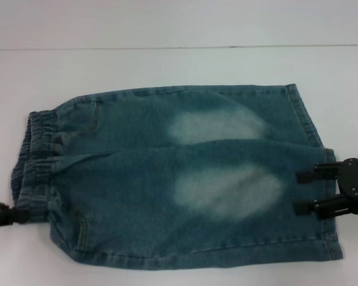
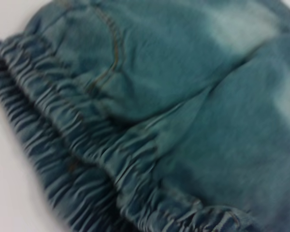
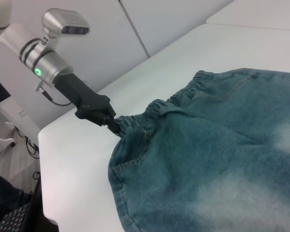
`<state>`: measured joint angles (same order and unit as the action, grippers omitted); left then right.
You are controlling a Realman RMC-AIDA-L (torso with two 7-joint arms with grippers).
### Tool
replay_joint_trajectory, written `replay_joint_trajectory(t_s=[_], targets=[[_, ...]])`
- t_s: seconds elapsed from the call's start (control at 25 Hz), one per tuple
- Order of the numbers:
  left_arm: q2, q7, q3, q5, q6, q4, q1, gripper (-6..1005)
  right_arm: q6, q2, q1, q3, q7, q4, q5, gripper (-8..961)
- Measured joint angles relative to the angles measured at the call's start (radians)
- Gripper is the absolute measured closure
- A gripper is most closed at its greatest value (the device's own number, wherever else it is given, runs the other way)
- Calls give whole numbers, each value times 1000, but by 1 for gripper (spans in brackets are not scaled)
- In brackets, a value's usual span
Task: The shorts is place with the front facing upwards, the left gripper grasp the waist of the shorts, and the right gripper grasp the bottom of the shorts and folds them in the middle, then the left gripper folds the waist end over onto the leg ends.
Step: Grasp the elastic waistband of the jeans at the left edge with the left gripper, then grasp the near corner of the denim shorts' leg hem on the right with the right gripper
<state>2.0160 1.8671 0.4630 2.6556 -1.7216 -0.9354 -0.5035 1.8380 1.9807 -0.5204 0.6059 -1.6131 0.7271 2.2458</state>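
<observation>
One pair of shorts lies spread out flat. Left gripper pinches its waistband; right gripper, fingers spread, hovers over its hems.

No readable text, label, brand, number or sign shows in any view, neither on the denim shorts, nor on the white table, nor on either arm.
</observation>
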Motion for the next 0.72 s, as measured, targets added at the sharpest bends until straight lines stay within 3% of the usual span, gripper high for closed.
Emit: replay_joint_trajectory(t_s=[0.32,0.72], targets=[[-17,18,-37,-59,-58,-1,-32,980,9,-48,-40,0,-131,35,75,7],[-18,53,-33,-60,19,6,-48,980,84,-45,-123,0,-179,75,421,7]])
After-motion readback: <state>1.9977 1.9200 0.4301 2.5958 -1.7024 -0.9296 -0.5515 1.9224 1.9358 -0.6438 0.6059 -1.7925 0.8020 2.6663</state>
